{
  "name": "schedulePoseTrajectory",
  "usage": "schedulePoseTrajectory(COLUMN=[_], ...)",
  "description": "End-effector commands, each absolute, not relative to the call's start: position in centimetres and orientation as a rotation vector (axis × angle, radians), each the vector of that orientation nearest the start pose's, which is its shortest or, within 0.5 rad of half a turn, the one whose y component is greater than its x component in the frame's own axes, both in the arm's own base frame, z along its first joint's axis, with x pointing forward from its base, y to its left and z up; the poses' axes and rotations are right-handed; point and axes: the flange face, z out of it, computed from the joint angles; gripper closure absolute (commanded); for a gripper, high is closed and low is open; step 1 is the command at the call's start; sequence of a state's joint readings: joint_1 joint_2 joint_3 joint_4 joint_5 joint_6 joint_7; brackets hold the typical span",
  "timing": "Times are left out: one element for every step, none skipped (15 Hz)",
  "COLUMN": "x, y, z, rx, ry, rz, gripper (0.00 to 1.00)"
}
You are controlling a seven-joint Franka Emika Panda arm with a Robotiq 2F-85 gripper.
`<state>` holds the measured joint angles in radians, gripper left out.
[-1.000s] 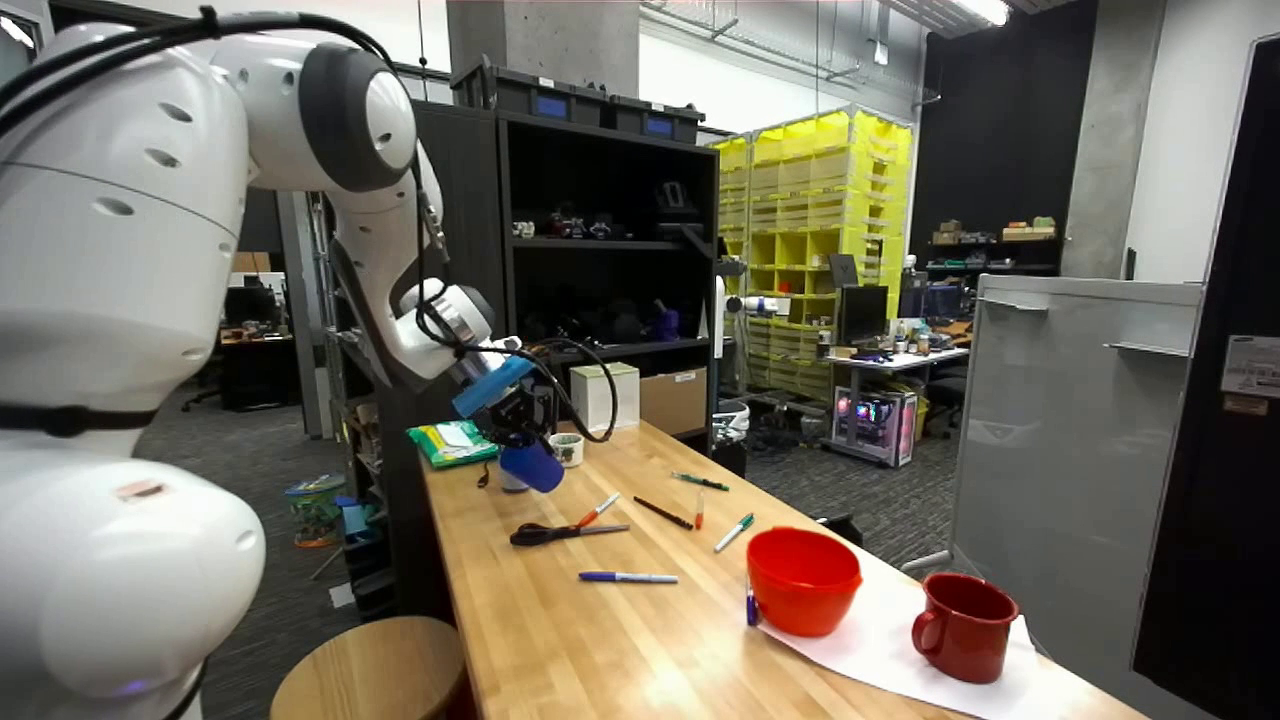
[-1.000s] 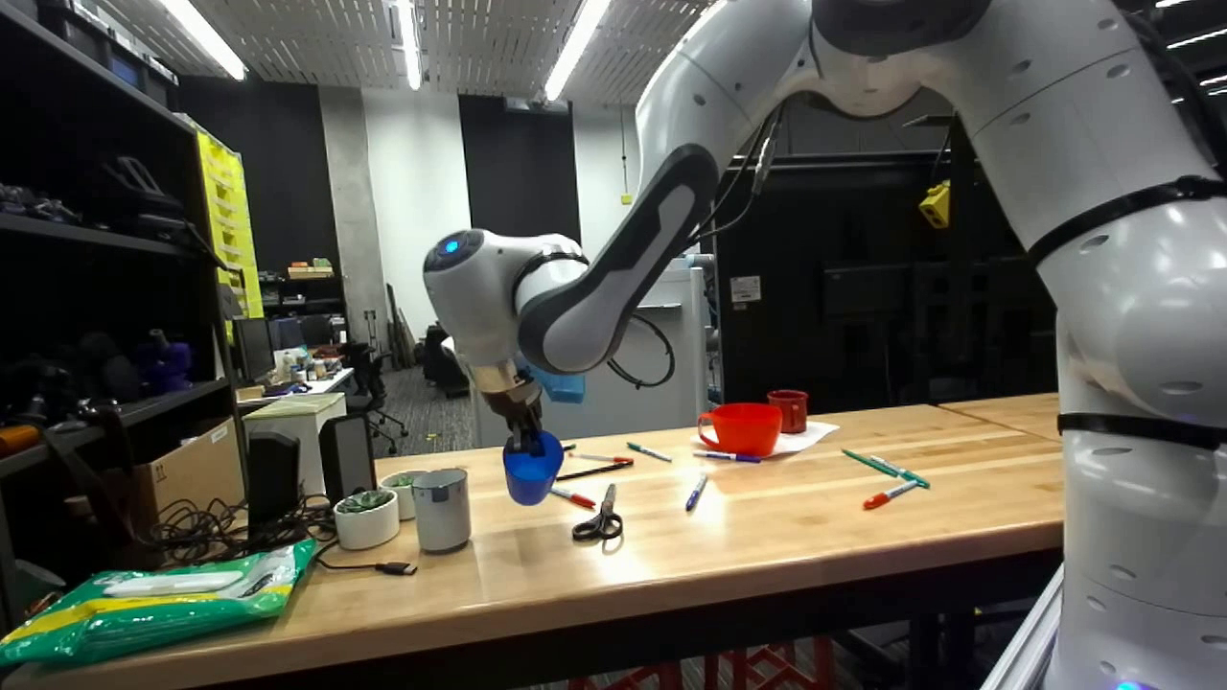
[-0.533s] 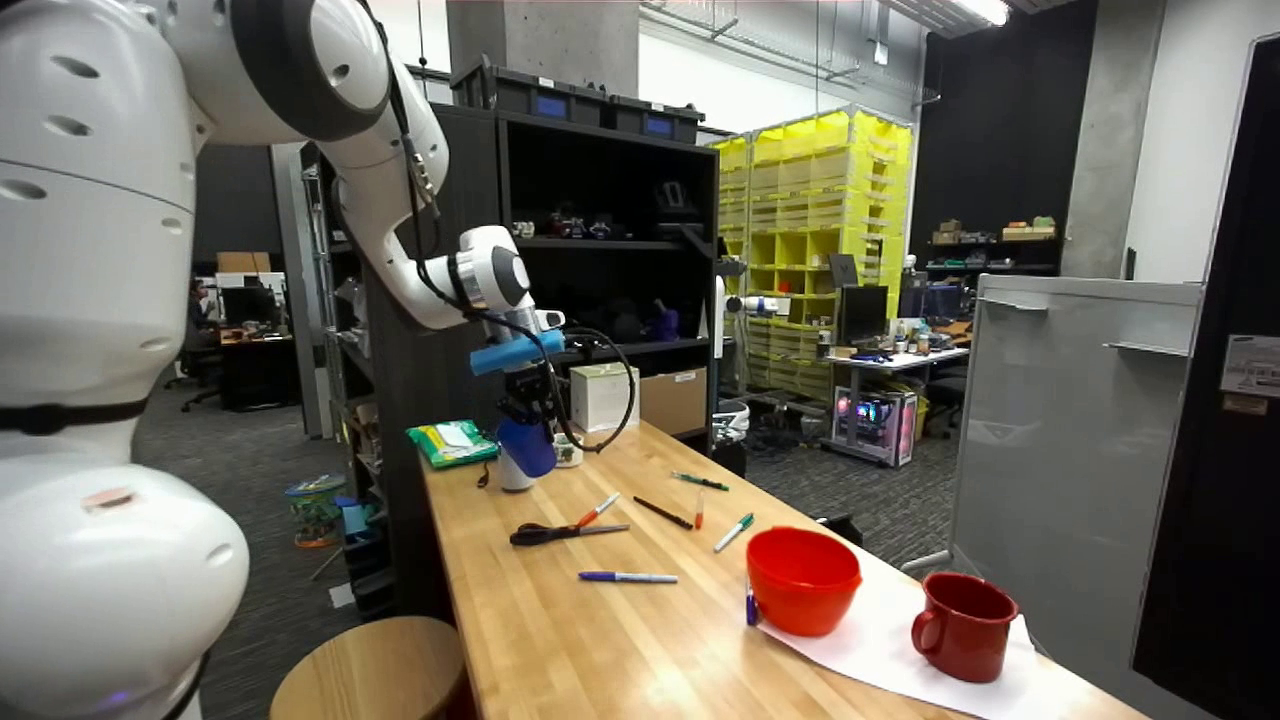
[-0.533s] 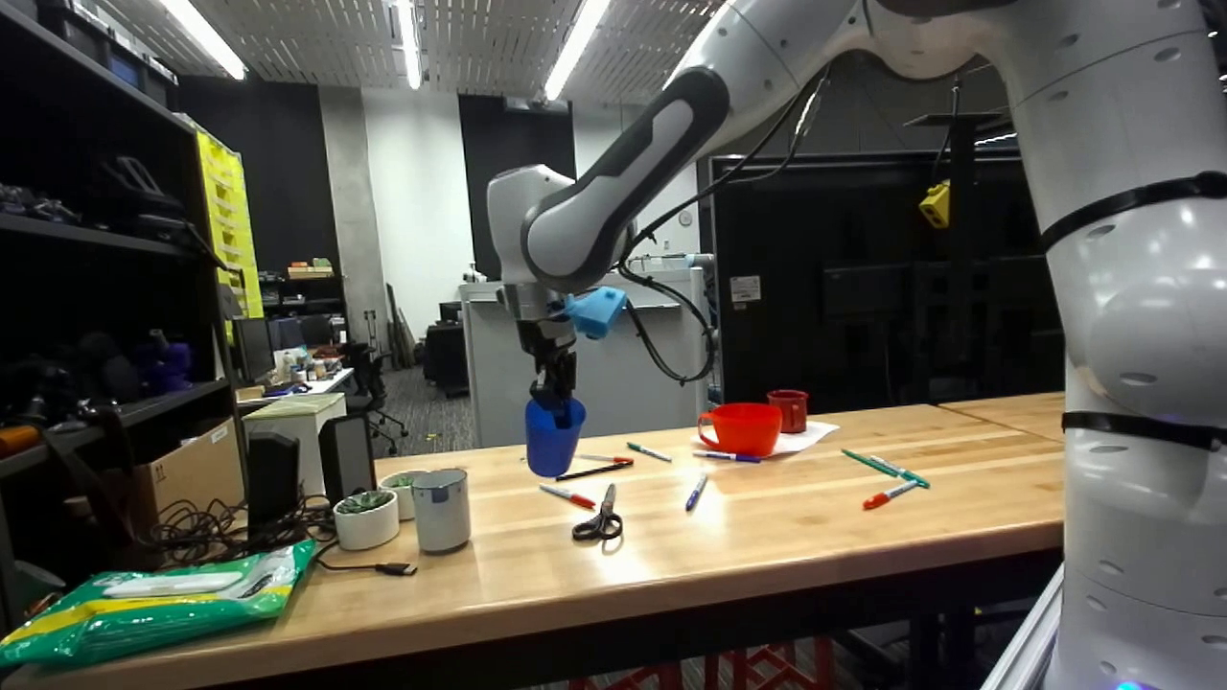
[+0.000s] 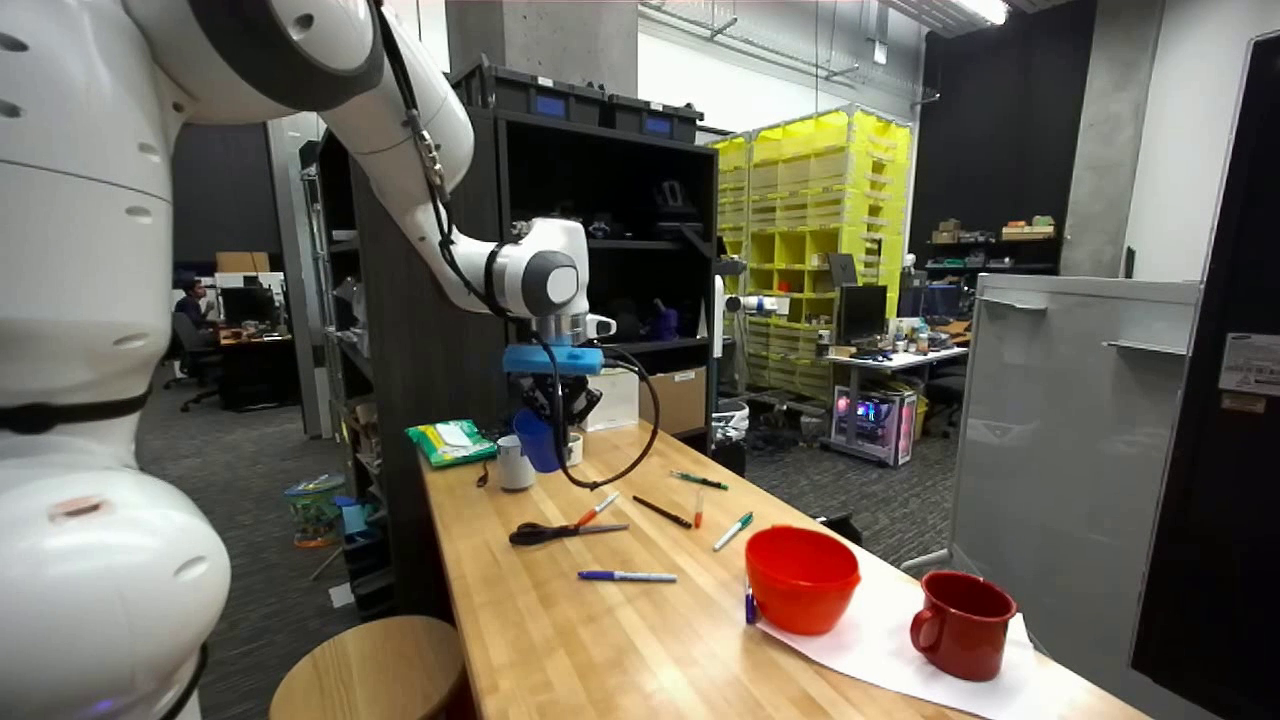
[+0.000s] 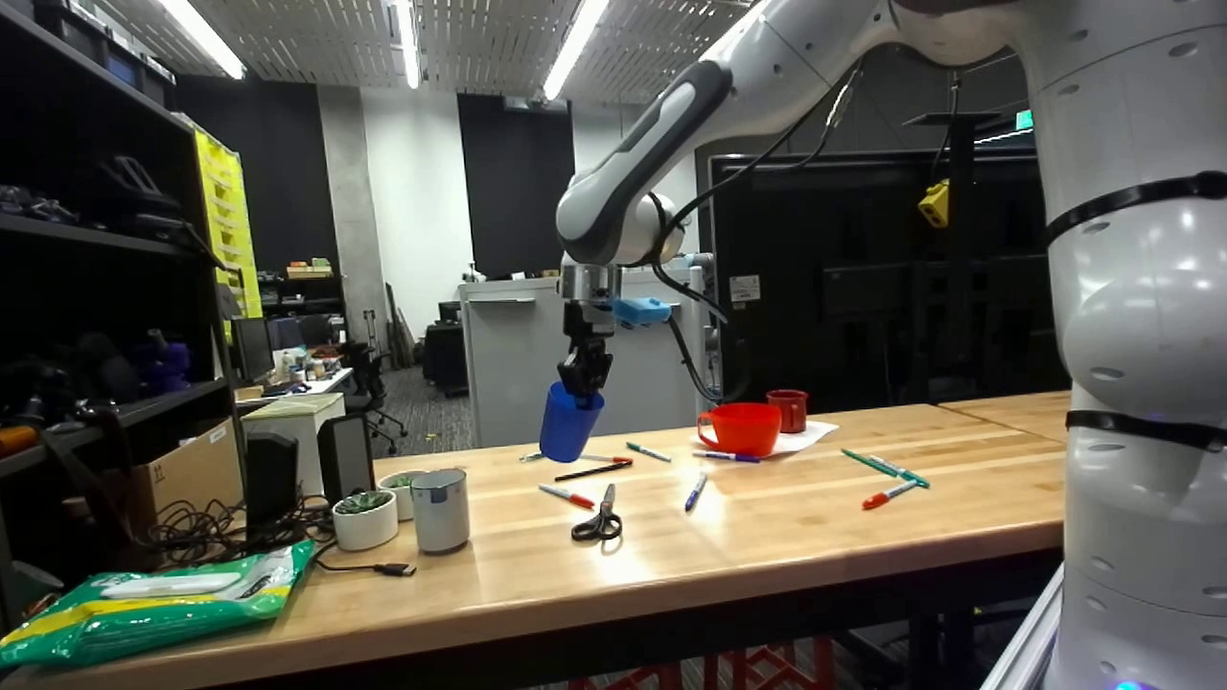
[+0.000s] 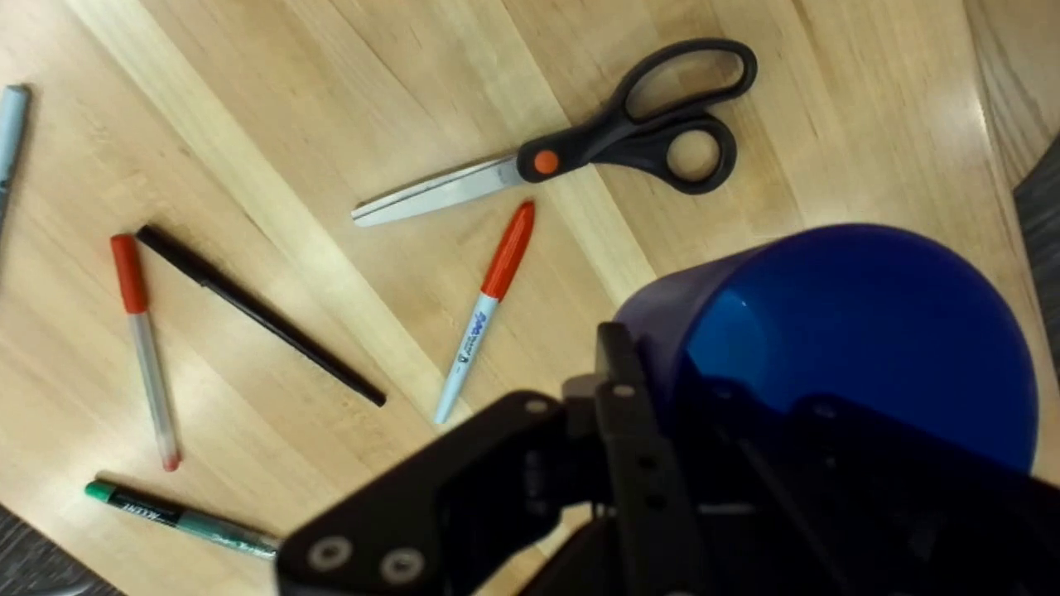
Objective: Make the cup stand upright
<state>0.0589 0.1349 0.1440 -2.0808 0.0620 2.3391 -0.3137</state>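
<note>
The blue cup (image 6: 567, 431) hangs in the air above the wooden table in both exterior views (image 5: 538, 440). Its mouth faces up and it leans a little to one side. My gripper (image 6: 582, 388) points down and is shut on the cup's wall at the rim. In the wrist view, one finger (image 7: 621, 372) lies along the outside of the cup (image 7: 894, 331). The other finger reaches inside the mouth and is mostly lost in shadow. The cup's base is hidden in the wrist view.
Below lie scissors (image 6: 599, 522), a red-capped marker (image 7: 480, 314), a black pen (image 7: 257, 310) and other pens. A grey-white mug (image 6: 443, 511) and small planters (image 6: 366, 520) stand beside. A red bowl (image 5: 802, 580) and dark red mug (image 5: 965, 627) stand on white paper (image 5: 870, 655).
The wrist has swung from slanted to pointing straight down. The held cup has gone from strongly tipped to nearer upright, and has shifted away from the grey-white mug.
</note>
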Motion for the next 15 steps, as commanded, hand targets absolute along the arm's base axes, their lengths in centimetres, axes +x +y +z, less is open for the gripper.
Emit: schedulePoseTrajectory(x=[59.0, 59.6, 60.2, 60.8, 61.3, 62.0, 62.6, 63.3, 63.9, 64.4, 64.9, 65.3, 65.7, 66.1, 66.5], y=[11.8, 11.8, 11.8, 11.9, 12.0, 12.1, 12.4, 12.7, 13.0, 13.4, 13.9, 14.3, 14.9, 15.4, 15.9], z=[35.9, 35.1, 34.1, 33.3, 32.9, 32.4, 32.0, 31.6, 31.3, 31.1, 31.0, 31.0, 31.1, 31.1, 31.0], rx=[-2.959, -2.959, -2.975, -2.985, -2.993, -3.0, -3.001, -3.007, -3.016, -3.026, -3.043, -3.055, -3.072, -3.095, -3.111], ry=[-0.633, -0.61, -0.58, -0.55, -0.521, -0.493, -0.471, -0.452, -0.43, -0.412, -0.394, -0.38, -0.366, -0.353, -0.344], rz=[-0.157, -0.125, -0.08, -0.042, -0.014, 0.006, 0.022, 0.031, 0.052, 0.071, 0.089, 0.11, 0.129, 0.149, 0.169], gripper=[0.98, 0.98, 0.98, 0.98, 0.98, 0.98, 0.98, 0.98, 0.98, 0.98, 0.98, 0.98, 0.98, 0.98, 0.98])
